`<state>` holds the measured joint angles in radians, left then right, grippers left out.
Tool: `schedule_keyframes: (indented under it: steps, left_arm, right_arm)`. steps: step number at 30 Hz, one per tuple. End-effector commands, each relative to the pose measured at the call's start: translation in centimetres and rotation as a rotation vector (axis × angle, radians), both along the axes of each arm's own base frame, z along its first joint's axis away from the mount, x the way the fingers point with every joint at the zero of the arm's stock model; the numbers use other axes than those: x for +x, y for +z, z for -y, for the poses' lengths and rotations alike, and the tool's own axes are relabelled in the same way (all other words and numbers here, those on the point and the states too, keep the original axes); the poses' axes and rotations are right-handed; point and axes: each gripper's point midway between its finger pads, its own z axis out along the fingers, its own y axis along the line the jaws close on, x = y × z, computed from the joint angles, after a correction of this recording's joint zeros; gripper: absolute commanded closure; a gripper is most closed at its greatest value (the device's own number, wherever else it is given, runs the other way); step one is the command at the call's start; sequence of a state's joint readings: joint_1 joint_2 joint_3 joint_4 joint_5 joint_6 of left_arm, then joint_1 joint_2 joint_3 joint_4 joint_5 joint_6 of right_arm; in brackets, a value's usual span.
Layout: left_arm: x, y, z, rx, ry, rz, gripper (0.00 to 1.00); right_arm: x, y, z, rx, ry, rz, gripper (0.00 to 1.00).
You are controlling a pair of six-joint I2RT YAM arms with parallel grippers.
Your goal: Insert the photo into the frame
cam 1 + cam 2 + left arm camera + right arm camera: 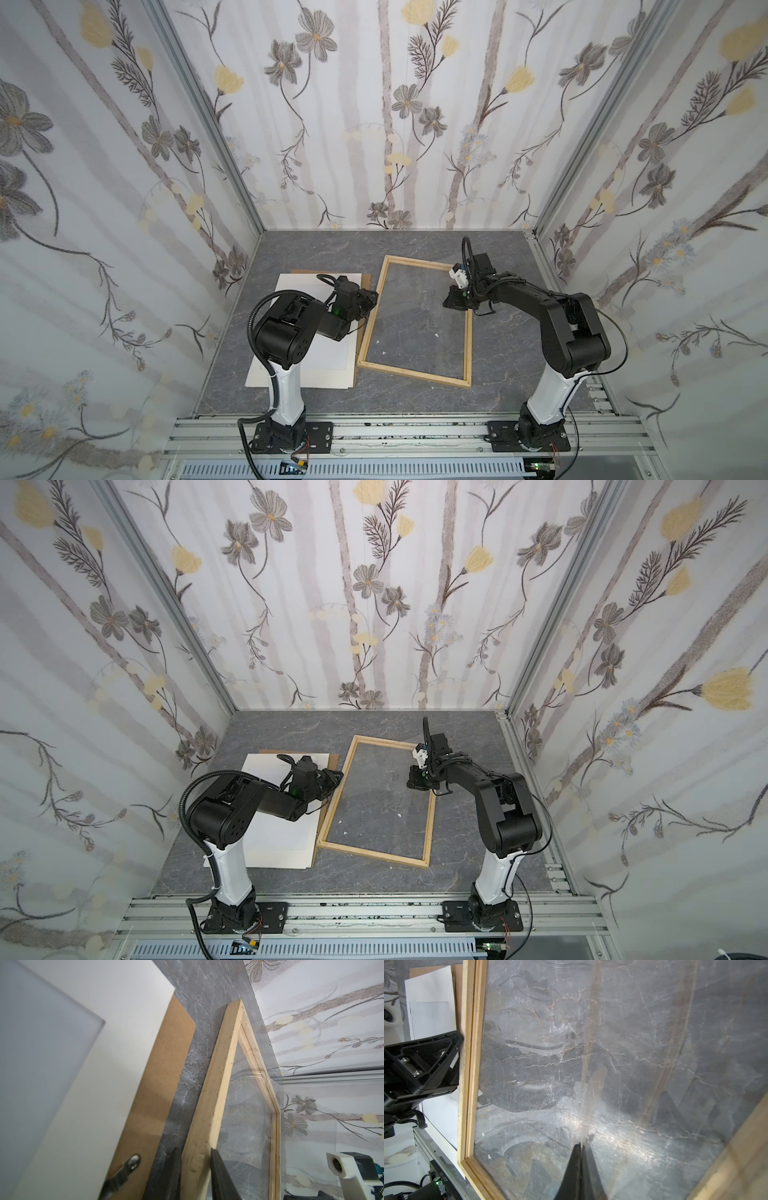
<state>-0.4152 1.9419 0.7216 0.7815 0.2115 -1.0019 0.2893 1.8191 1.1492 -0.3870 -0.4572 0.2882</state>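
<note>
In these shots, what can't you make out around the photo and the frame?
The photo: only its white face shows; the left arm covers part in both top views.
The backing panel: mostly under the photo, every view.
The right tool: reflections in its wrist view hide whether it touches the pane in the frame.

- Both top views are looking steeply down from above the frame point(413, 374) point(374, 853), sharing the whole desk point(316, 249).
- Left wrist camera is sighting closely along one side of the frame point(216, 1093).
- Right wrist camera is facing the frame's point(469, 1064) inside closely, sharing that side.
</note>
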Motion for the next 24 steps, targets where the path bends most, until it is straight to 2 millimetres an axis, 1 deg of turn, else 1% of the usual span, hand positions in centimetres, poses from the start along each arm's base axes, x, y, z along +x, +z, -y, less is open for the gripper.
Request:
schedule_keyframes:
  steps: [1,4,5,8,10,11,13,15,19,24]
  left_arm:
    - [-4.3,-1.3,3.8,-0.108,-0.201,-0.15,0.77]
    - [-4.6,-1.4,4.1,-0.108,-0.206,-0.155,0.77]
    - [-4.7,-1.4,4.0,-0.108,-0.205,-0.154,0.77]
    - [-4.8,-1.5,3.7,-0.096,-0.198,-0.156,0.77]
    - [-4.8,-1.4,3.6,-0.093,-0.191,-0.152,0.77]
    - [-4.7,-1.3,3.5,-0.093,-0.186,-0.15,0.77]
    - [-4.5,-1.1,3.3,-0.09,-0.176,-0.144,0.77]
    - [-4.4,-0.9,3.0,-0.09,-0.162,-0.142,0.77]
    - [-4.1,-0.4,2.6,-0.092,-0.145,-0.13,0.77]
    - [-3.8,0.2,2.2,-0.093,-0.134,-0.119,0.77]
  right_arm:
    - [0.5,0.5,-1.6,0.046,0.004,0.008,1.0]
    - [0.4,0.0,-1.3,0.024,0.0,-0.002,1.0]
    - [0.4,-0.1,-1.1,0.015,-0.002,0.0,0.98]
    - [0.4,0.3,-0.6,-0.014,-0.015,0.013,0.85]
    - [0.5,0.6,-0.1,-0.038,-0.025,0.027,0.74]
    - [0.7,0.8,0.3,-0.06,-0.035,0.036,0.53]
    - [0.8,1.3,0.9,-0.092,-0.046,0.049,0.3]
    - [1.1,1.8,1.8,-0.134,-0.063,0.062,0.0]
    - [1.4,2.7,3.5,-0.235,-0.099,0.089,0.0]
    - [1.5,3.2,5.5,-0.356,-0.113,0.093,0.0]
